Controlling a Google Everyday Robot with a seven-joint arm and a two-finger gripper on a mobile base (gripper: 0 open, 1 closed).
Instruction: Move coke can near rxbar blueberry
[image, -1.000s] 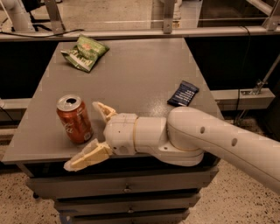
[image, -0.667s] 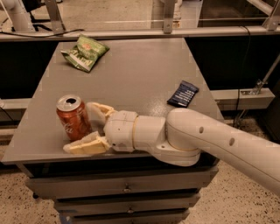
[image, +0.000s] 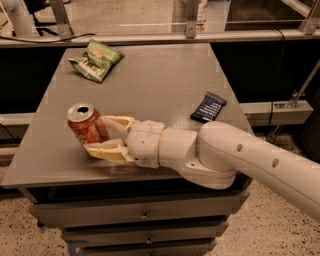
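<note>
**A:** Where is the gripper, and what is it doing?

**B:** The gripper (image: 96, 135) sits at the lower left of the frame, at the end of 1 thick white arm (image: 240, 155) that enters from the lower right. Its 2 cream fingers (image: 112, 150) are clasped on the coke can (image: 85, 124), 1 on each side of the can's red body.

**A:** Where exactly is the can?

**B:** It is near the front left corner of the grey table (image: 160, 80), with its silver top showing and leaning slightly. I cannot tell whether its base touches the tabletop or is just off it.

**A:** And the target?

**B:** The rxbar blueberry (image: 208, 106), a flat navy wrapper, lies at the right of the table, near its right edge. It is well apart from the can, and the arm's wrist lies between them.

**A:** Which step is this?

**B:** It looks like the grasp is made and the carry has not begun. The next move likely calls for a small lift, then a sweep to the right across the table. The can should then be set down upright beside the bar, not on it.

**A:** How many things are there?

**B:** There is 1 coke can, 1 rxbar blueberry and 1 green chip bag (image: 96, 60) at the upper left. There is also 1 table with 3 drawer fronts (image: 145, 215) visible beneath, and 1 gripper.
</note>
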